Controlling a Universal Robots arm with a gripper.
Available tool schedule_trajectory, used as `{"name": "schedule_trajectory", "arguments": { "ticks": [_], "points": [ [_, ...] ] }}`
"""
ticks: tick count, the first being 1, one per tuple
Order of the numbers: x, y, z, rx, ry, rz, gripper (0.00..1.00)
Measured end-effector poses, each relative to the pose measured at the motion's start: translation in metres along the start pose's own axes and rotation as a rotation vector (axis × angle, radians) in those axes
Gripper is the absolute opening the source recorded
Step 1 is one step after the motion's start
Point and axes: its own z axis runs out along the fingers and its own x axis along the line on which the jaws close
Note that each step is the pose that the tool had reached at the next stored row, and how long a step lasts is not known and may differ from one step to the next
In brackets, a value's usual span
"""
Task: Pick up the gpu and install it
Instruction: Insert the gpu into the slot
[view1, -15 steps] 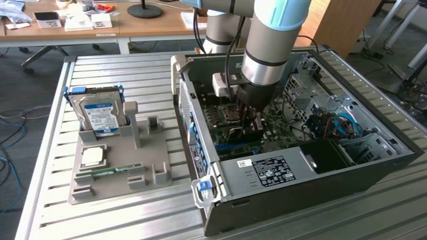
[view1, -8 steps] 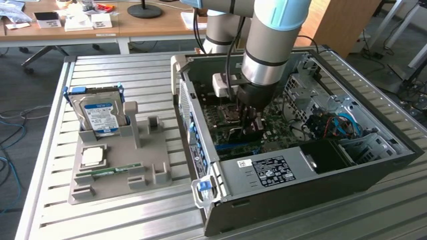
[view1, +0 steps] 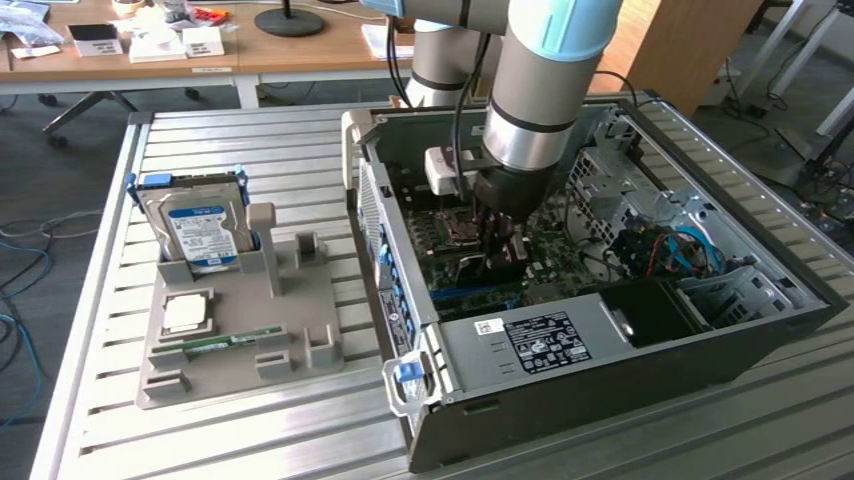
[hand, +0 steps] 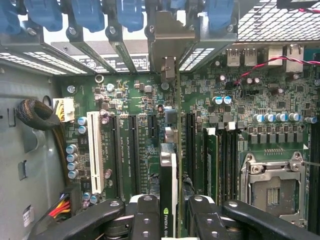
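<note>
**Graphics card held edge-on over the motherboard**

Exterior view: the robot arm reaches down into the open computer case (view1: 587, 300), which lies on its side on the slatted table (view1: 227, 440). The end effector (view1: 491, 232) sits low over the motherboard (view1: 561, 262), well right of the grey parts tray (view1: 240, 330) that carries a hard drive (view1: 203, 232), a processor (view1: 184, 314) and a memory stick (view1: 220, 342).

Wrist view: the end effector (hand: 175, 212) is partly closed, its two black fingers (hand: 145, 215) clamped on the faces of the gpu (hand: 168, 175), which stands on edge directly over an expansion slot (hand: 172, 131). The card's long axis runs along the slot, its silver bracket (hand: 170, 42) pointing at the case's rear openings among the blue retaining clips (hand: 132, 12). By appearance it should handle as a light, stiff board (though fragile at its soldered parts and contact edge), best held across the flat faces near mid-length, as here. Whether the contact edge has entered the slot cannot be told.
</note>
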Motion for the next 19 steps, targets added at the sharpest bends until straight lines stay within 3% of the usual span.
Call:
{"name": "schedule_trajectory", "arguments": {
  "ticks": [19],
  "points": [
    [-0.0009, -0.0008, 0.0011, -0.0004, -0.001, -0.021, 0.27]
  ]
}}
